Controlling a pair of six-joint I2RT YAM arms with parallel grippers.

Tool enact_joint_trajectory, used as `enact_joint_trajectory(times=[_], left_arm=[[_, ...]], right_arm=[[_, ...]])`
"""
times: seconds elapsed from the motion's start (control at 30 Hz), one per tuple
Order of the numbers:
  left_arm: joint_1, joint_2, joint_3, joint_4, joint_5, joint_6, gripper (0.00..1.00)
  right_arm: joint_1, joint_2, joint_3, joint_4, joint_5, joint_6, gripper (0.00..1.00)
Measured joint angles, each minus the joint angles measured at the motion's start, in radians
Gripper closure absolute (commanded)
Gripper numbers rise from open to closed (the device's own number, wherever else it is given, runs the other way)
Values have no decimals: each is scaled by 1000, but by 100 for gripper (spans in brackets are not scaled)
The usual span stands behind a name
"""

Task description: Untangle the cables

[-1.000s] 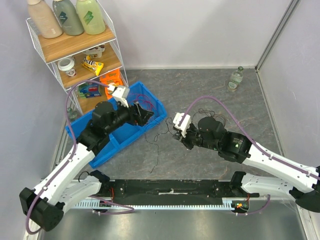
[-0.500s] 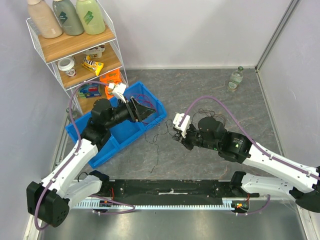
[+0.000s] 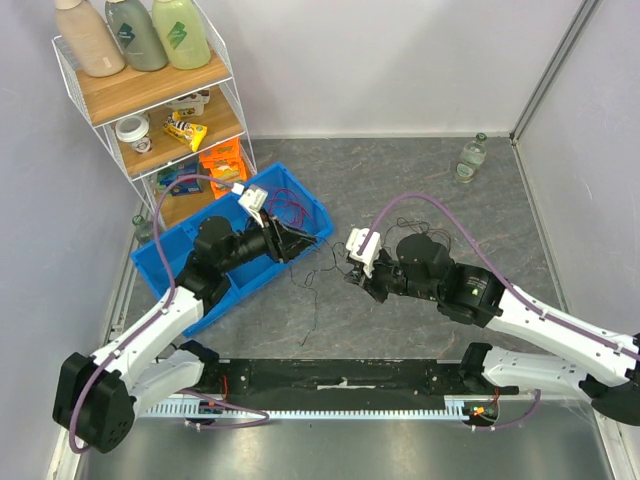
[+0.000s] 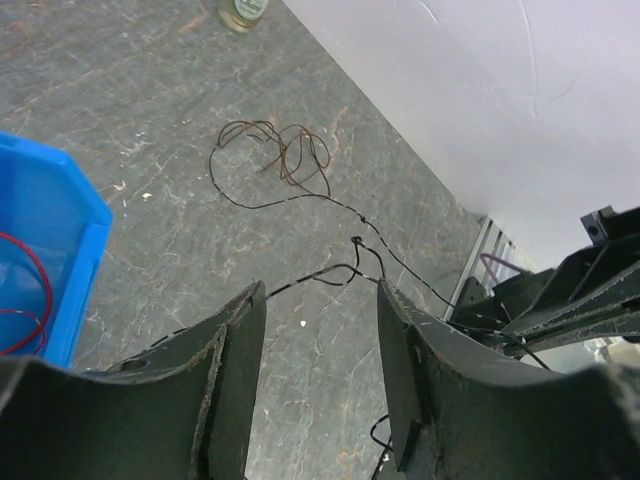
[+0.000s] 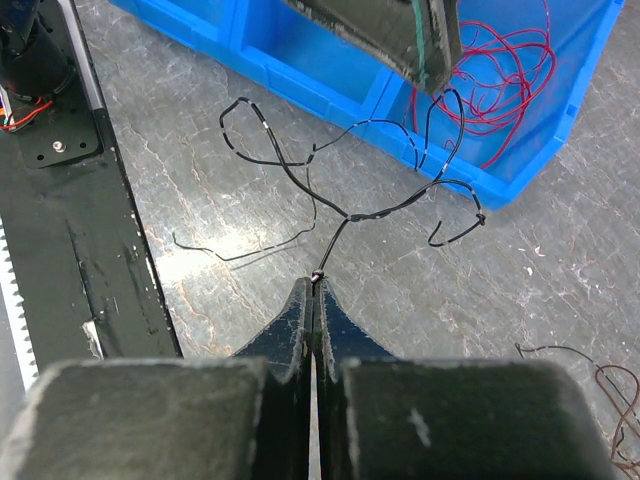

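Right fingers (image 5: 290, 320) pinch the black cable (image 5: 380, 212) at their tips; left fingers (image 4: 235, 350) stand parted, cable crossing their gap.

A black cable (image 4: 345, 267) crosses the grey floor (image 4: 150, 120) between parted jaws.

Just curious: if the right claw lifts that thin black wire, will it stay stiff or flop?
Probably floppy: the black wire lies in loose loops. Likely very light, being hair-thin. Pinched in the right claw, its tangled loops may drag along.
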Motion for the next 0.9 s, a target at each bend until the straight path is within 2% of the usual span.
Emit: enact_joint_trajectory(times=[0.13, 0.37, 0.57, 0.73, 0.8, 0.9], left_arm=[[-80, 5, 0, 1, -61, 55, 45], [-227, 12, -38, 39, -288, 180, 45], [-239, 22, -77, 60, -414, 231, 40], [-248, 60, -81, 128, -435, 241, 39], [-248, 83, -81, 153, -439, 241, 44], [-248, 116, -74, 163, -459, 240, 65]], right_arm=[[0, -9, 0, -8, -6, 0, 100], [0, -27, 0, -14, -7, 0, 100], [0, -27, 0, -21, -7, 1, 100], [0, -24, 0, -21, -7, 2, 100], [0, -20, 0, -21, -7, 5, 100], [0, -16, 0, -22, -8, 6, 100]])
